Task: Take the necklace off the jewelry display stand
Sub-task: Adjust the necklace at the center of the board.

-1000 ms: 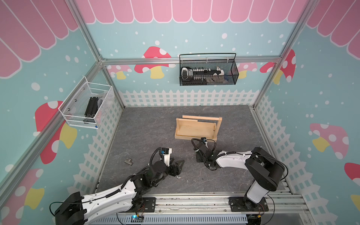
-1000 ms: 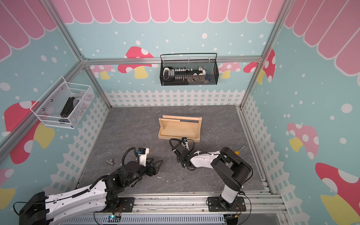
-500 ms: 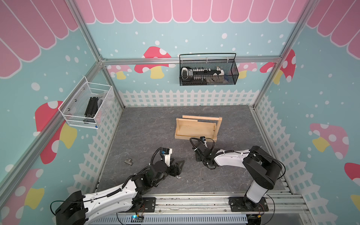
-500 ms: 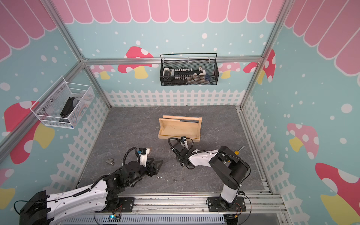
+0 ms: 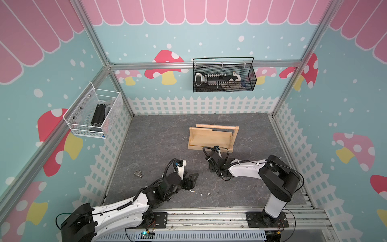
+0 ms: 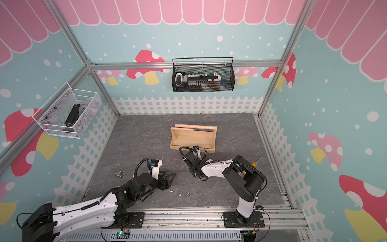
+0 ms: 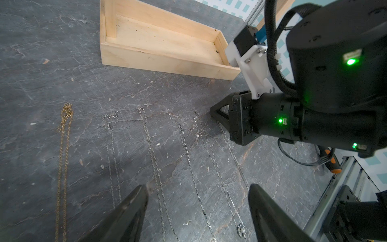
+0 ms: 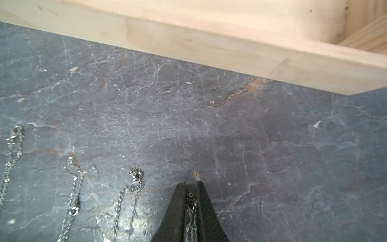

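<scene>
Low down, necklace (image 8: pixel 190 202) pinched in right claw (image 8: pixel 191 184), display stand (image 8: pixel 188 42) near.

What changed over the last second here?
Barely anything: the right arm's elbow edged slightly toward the left arm. The right gripper stays pinched on a necklace chain in front of the jewelry display stand; the left gripper stays open and still.

A wooden stand (image 6: pixel 193 138) sits toward the far side of the floor (image 6: pixel 146 134). Just nearer, the right gripper (image 6: pixel 191 168) hangs low; the left gripper (image 6: pixel 170 181) is nearer still, further left.
</scene>
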`<act>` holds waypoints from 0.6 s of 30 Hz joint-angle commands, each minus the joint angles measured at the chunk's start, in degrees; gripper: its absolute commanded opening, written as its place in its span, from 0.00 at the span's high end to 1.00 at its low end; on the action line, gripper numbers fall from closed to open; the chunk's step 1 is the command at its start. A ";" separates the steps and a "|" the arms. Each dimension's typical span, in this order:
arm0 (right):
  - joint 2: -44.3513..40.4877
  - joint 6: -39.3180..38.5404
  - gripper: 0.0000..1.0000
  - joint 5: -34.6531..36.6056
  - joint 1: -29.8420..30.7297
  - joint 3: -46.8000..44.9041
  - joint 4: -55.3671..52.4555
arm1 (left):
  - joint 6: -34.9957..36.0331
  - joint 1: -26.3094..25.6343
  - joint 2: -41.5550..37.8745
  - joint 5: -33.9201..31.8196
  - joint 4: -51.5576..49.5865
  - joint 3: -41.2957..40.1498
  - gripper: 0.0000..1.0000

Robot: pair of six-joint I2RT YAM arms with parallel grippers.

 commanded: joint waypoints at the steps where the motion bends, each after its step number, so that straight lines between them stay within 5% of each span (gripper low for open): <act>1: 1.80 0.11 0.84 0.00 -0.68 0.55 -2.79 | 0.79 0.28 0.77 -0.06 0.67 2.03 0.23; 18: -1.30 0.71 0.84 -2.13 -1.19 -2.33 -2.10 | 0.80 0.32 3.60 0.89 2.05 3.21 0.23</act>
